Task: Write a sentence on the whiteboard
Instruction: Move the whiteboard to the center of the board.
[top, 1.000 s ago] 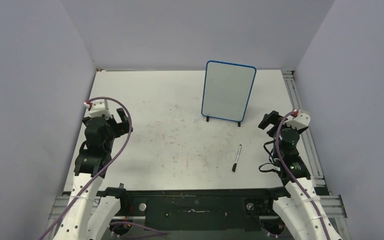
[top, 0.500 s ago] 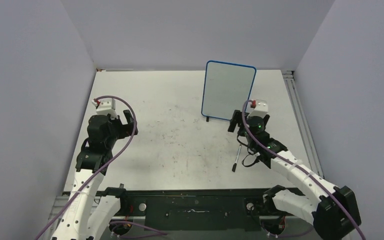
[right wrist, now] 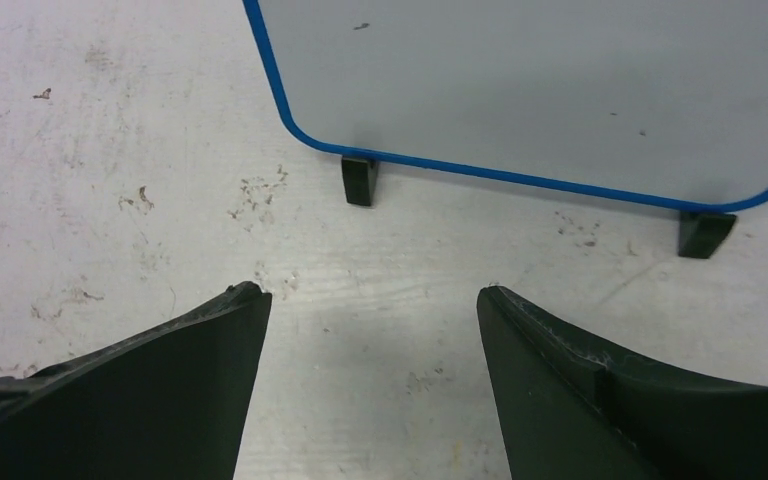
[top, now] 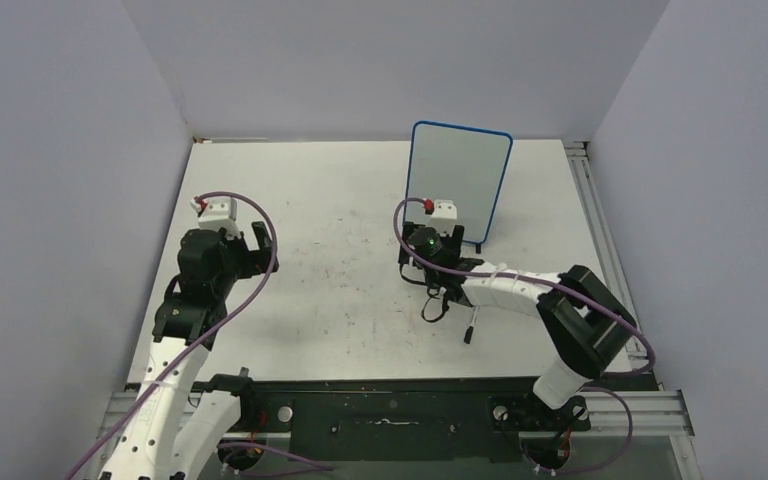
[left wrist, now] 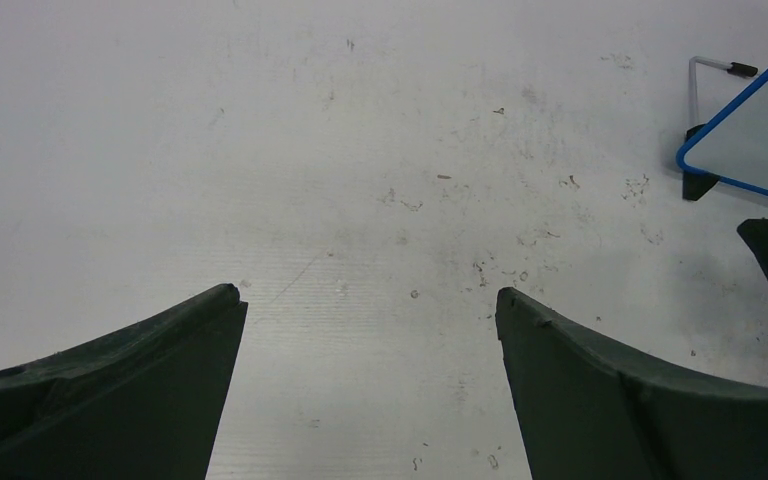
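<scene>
1. The whiteboard [top: 457, 180] is a small rectangular board, taller than wide, with a thin blue frame and rounded corners.
2. It stands on two small black feet [right wrist: 360, 181] on the table [top: 310, 200], right of the middle and toward the back wall.
3. Its face is plain pale grey-white, with a few tiny dark specks low down.

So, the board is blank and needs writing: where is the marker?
In the top view the marker lies on the table right of centre, near the front edge, partly under the right arm and nearer the bases than the whiteboard.
</scene>
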